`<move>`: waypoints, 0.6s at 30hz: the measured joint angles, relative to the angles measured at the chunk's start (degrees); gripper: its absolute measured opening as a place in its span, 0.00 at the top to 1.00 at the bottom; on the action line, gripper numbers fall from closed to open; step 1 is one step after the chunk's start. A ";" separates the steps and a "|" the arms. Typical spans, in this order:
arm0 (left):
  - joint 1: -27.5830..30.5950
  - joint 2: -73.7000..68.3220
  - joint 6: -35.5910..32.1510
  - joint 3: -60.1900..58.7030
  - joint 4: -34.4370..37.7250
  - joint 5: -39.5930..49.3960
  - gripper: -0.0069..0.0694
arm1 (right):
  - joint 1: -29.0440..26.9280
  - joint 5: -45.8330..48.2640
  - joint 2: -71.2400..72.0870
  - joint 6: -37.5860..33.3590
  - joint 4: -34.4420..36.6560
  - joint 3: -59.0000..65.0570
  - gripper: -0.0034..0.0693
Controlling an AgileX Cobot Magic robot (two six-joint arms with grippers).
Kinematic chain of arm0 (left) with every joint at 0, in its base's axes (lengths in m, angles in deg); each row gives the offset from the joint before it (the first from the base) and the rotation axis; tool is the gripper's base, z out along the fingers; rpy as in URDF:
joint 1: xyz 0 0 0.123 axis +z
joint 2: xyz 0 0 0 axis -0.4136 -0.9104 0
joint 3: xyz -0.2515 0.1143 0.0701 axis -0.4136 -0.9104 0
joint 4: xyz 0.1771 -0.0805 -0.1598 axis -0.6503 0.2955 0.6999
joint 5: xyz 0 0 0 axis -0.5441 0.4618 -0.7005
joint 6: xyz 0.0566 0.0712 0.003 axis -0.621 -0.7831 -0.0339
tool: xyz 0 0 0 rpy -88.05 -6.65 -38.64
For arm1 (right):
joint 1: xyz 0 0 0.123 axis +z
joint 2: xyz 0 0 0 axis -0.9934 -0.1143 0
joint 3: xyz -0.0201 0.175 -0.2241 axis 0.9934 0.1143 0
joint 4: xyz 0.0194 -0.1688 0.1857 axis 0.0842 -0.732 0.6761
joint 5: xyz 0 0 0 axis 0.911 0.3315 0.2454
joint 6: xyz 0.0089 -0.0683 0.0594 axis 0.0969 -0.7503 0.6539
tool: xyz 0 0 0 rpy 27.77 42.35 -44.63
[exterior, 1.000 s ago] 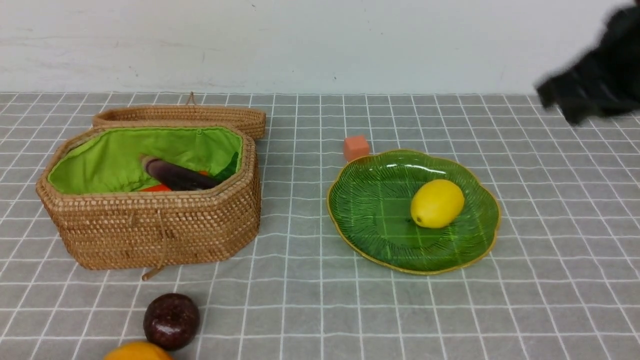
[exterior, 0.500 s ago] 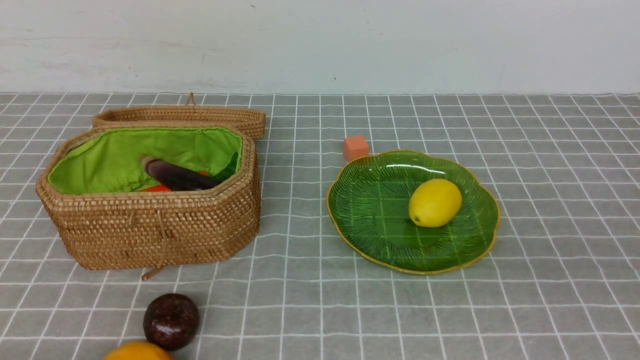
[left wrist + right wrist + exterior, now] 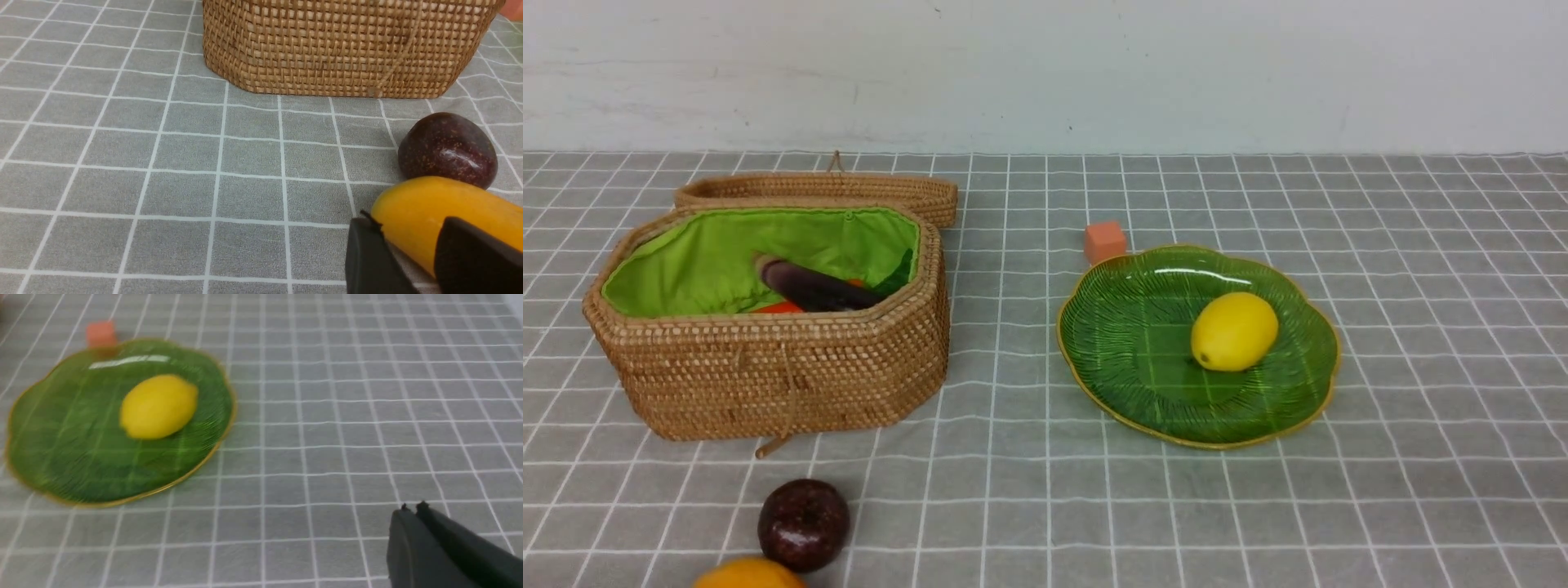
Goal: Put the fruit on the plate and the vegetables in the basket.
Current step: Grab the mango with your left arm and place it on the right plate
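Half of mango (image 3: 747, 575) out of frame — carrot (image 3: 778, 308), perhaps, beneath eggplant (image 3: 813, 287)

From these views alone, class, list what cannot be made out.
Basket contents: in the front view its near wall hides all but the eggplant and orange and green scraps.
Mango: cut off by the front view's bottom edge; the left gripper covers its end in the left wrist view.
Plate, lemon: blurred, right wrist view.

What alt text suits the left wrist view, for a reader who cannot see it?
The left gripper is part open at an elongated orange-yellow toy mango on grey checked cloth. A round dark maroon toy fruit lies beside it, before a tan woven rattan basket.
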 joint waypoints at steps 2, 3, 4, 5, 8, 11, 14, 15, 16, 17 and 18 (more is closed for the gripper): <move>0.00 0.00 0.00 0.00 0.00 0.00 0.60 | -1.87 -2.98 4.41 0.00 0.07 5.87 0.95; 0.00 0.00 0.00 0.00 0.00 0.00 0.60 | -2.86 -4.85 8.96 0.00 0.00 11.37 0.94; 0.00 0.00 0.00 0.00 0.00 0.00 0.60 | -3.33 -5.59 13.10 0.00 -0.16 15.19 0.94; 0.00 0.00 0.00 0.00 0.00 0.00 0.60 | -3.47 -5.77 13.70 0.00 -0.16 15.82 0.94; 0.00 0.00 0.00 0.00 0.00 0.00 0.60 | -4.50 -5.88 24.46 0.00 -0.36 25.70 0.94; 0.00 0.00 0.00 0.00 0.00 0.05 0.60 | -4.63 -5.13 26.60 0.00 -0.39 27.09 0.93; 0.00 0.00 0.00 0.00 -0.01 0.06 0.60 | -4.74 -5.84 27.18 0.00 -0.39 27.21 0.93; 0.00 0.00 0.00 0.00 -0.01 0.06 0.60 | -4.81 -5.83 27.18 0.00 -0.39 27.21 0.93; 0.00 0.00 0.00 0.00 -0.01 0.06 0.60 | -4.81 -5.83 27.18 0.00 -0.39 27.21 0.93; 0.00 0.00 0.00 0.00 -0.01 0.06 0.60 | -4.81 -5.83 27.18 0.00 -0.39 27.21 0.93; 0.00 0.00 0.00 0.00 -0.01 0.06 0.60 | -4.81 -5.83 27.18 0.00 -0.39 27.21 0.92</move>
